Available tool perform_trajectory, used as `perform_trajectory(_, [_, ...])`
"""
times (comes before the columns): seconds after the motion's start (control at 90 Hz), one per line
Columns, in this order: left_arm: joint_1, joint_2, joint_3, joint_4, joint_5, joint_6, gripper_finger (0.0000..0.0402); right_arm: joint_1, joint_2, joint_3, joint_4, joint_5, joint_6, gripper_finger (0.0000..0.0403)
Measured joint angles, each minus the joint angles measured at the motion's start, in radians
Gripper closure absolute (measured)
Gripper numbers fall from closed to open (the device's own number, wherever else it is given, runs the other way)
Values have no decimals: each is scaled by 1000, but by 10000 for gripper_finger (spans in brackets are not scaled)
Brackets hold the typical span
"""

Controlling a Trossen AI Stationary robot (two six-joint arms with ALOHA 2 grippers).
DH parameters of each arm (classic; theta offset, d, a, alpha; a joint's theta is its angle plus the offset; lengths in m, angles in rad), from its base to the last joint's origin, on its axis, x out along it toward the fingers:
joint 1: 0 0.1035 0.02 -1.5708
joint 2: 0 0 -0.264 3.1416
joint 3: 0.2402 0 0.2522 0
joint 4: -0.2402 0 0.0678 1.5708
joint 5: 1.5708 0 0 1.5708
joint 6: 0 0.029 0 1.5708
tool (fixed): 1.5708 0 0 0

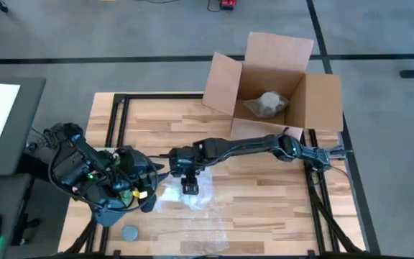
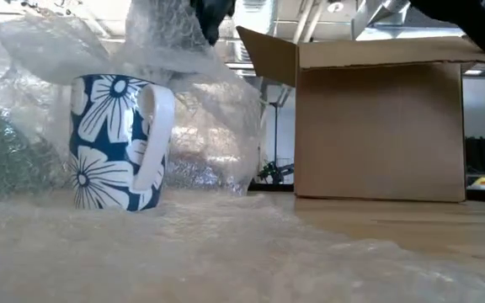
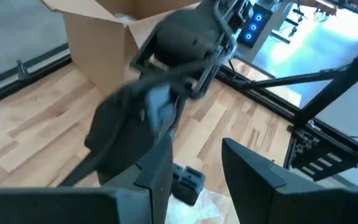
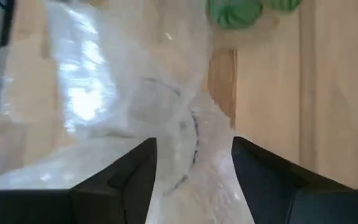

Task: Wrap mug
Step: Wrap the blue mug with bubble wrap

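Observation:
The mug (image 2: 114, 143) is blue with white flowers and a white handle. It stands upright on a sheet of clear bubble wrap (image 1: 185, 198) in the middle of the table; in the high view my right arm and the wrap hide it. My right gripper (image 1: 190, 187) points down over it, open above the wrap (image 2: 168, 38). My left gripper (image 1: 147, 194) stands open at the wrap's left edge. A little wrap (image 3: 211, 208) shows low between its fingers; whether they touch it cannot be told. My right gripper has no bubble wrap (image 4: 194, 155) gripped between its two fingers, coming from above and pointing down. The wrap rises from the table toward the fingers and drapes over and behind the mug (image 2: 200, 109), while the rest lies on the table.
An open cardboard box (image 1: 272, 90) with a wrapped bundle (image 1: 268, 104) inside stands at the far right. A flat grey-blue disc (image 1: 129, 232) lies near the table's near edge. Something green (image 4: 241, 9) lies beyond the wrap in the right wrist view.

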Motion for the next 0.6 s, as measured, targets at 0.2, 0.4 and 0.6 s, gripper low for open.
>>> perform_trajectory(0.2, [0, 0, 0, -23, 0, -64, 284, 9, -87, 0, -75, -1, -43, 219])
perform_trajectory(0.4, [-13, 24, 0, -27, 4, -185, 284, 49, -173, 1, -74, -3, -166, 227])
perform_trajectory(0.6, [-43, 88, -1, -58, 35, -277, 284, 119, -191, 2, -88, -102, -178, 232])
